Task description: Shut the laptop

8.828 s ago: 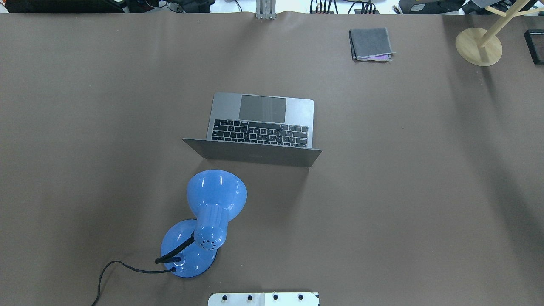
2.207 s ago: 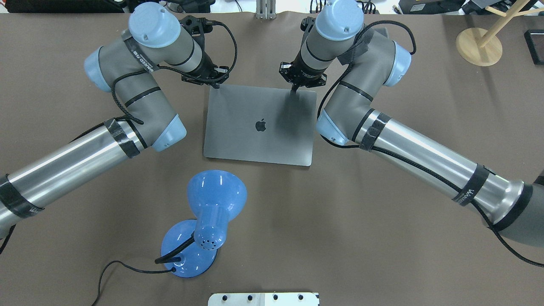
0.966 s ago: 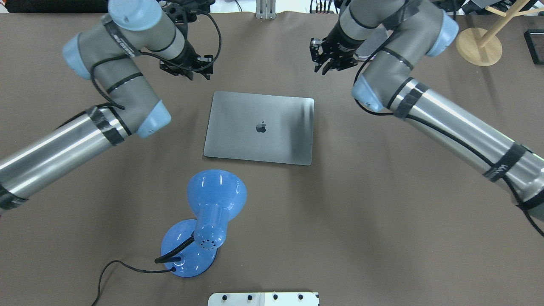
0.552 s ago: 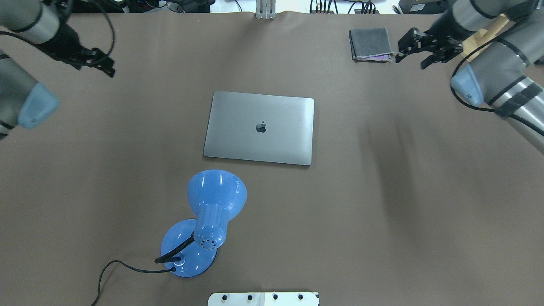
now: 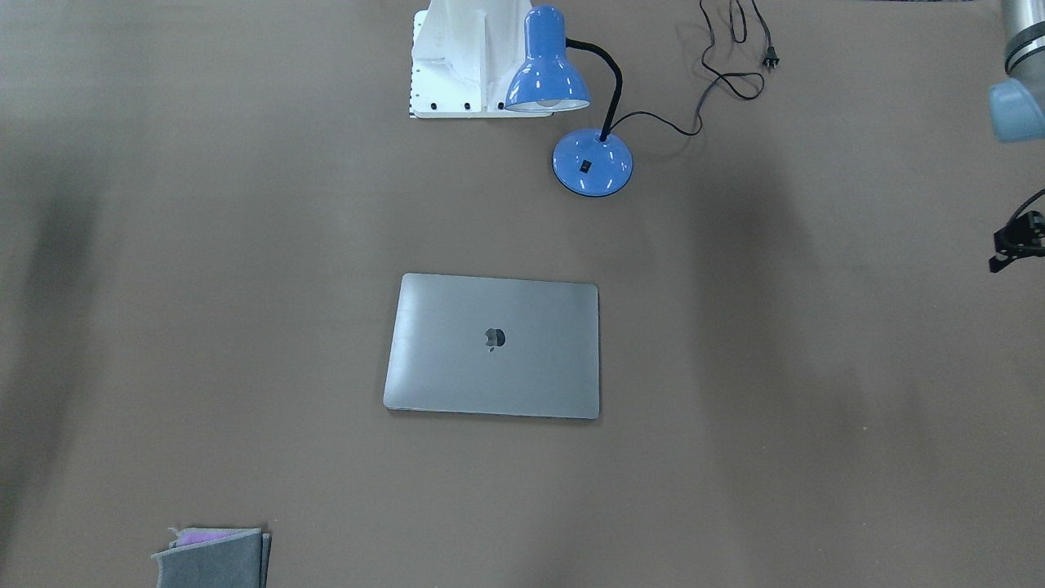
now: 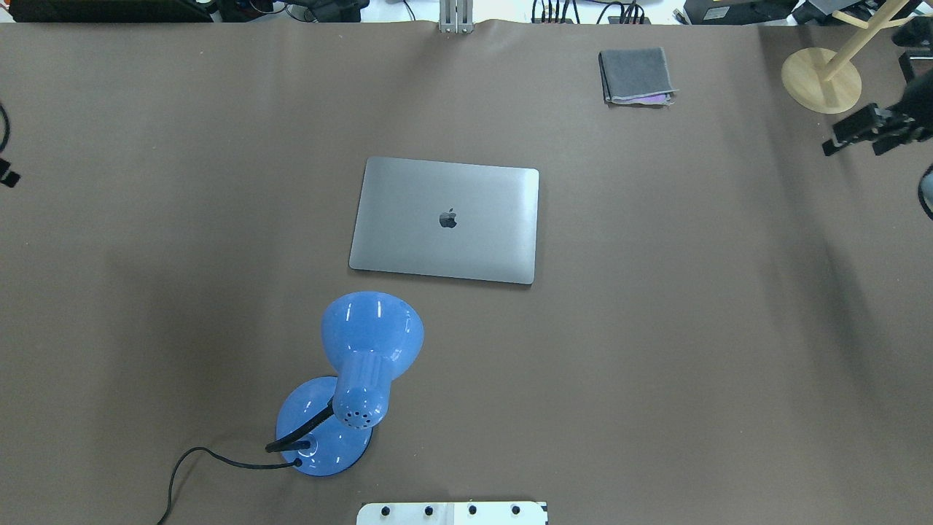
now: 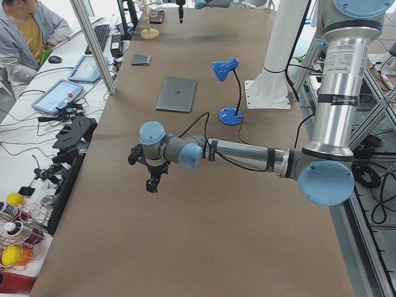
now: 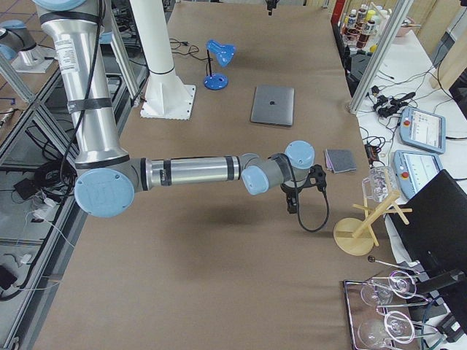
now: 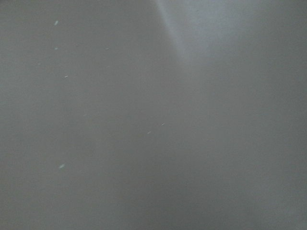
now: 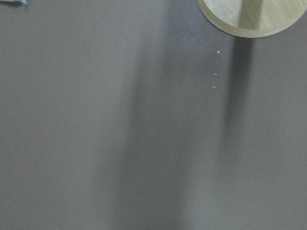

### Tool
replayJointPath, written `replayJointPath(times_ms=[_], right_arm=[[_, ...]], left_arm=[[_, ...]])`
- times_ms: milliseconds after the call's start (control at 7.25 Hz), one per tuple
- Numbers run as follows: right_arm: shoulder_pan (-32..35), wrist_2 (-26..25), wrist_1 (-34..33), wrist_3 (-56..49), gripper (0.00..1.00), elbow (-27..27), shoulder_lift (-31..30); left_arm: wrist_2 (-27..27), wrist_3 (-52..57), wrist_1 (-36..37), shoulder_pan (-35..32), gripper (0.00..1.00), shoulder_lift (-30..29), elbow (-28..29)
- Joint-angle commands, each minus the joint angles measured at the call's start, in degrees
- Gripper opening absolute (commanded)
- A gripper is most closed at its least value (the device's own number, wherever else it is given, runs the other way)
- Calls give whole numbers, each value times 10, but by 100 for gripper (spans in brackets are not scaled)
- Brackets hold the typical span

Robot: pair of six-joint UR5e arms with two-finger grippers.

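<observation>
Laptop (image 6: 444, 219) closed, right gripper (image 6: 854, 148) well apart

blue lamp (image 6: 372, 343) near laptop (image 6: 444, 219), robot's side, cloth (image 6: 635, 74) well apart

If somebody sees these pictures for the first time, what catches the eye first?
The closed grey laptop lies flat in the middle of the brown table. A bright blue desk lamp stands nearer the robot, and a folded grey cloth lies at the far edge.

Blue lamp (image 6: 368, 343), folded grey cloth (image 6: 635, 75), wooden stand (image 6: 821, 79) on brown table (image 6: 692, 328).
</observation>
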Motion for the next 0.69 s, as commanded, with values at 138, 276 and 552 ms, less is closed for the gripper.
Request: replayJointPath(times_ms=[138,276,552], right_arm=[[64,-59,-158,-157,100,8,19],[62,-62,-197,-157,100,16,29],[63,-63,-210,-156,100,17,36]], left_arm=[[-5,41,106,-70,98,-15,9],[-5,81,120,-91,98,-15,12],[-22,77,121,-96,98,-5,13]])
